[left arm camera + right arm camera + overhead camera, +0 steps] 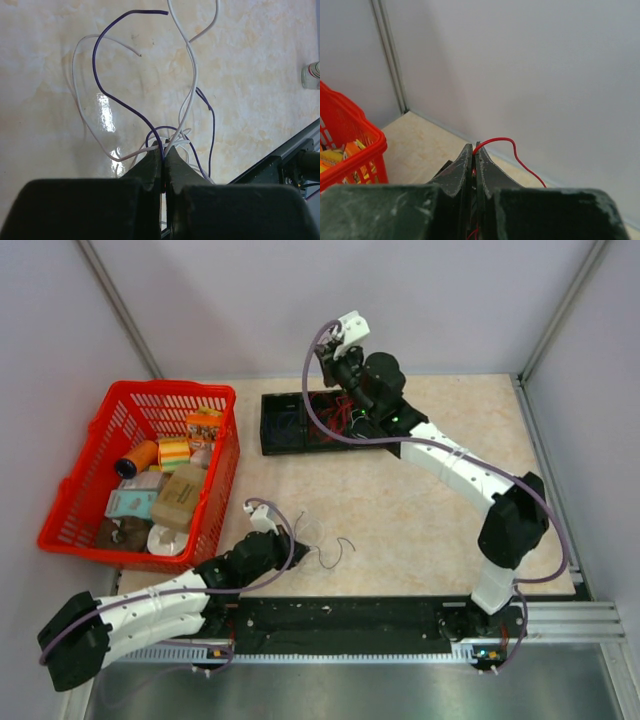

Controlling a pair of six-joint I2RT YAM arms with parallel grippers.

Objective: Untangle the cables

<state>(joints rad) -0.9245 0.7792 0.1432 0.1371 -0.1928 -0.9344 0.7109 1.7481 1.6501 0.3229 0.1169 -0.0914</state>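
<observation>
left gripper (164,152) clamped tight on the white and dark blue cables (94,67), loops fanning out ahead of its tips across the beige table (400,520); right gripper (474,150) up high over the black tray (280,425), pinching one red cable (500,138); grey walls all round; one red basket (222,470), one tray, two arms; knotted strands too tangled to count

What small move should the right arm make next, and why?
Probably lower the right gripper toward the black tray and open there. It is shut on one red wire, held up in the air, while the left gripper pinches the purple and white wires on the table.
</observation>
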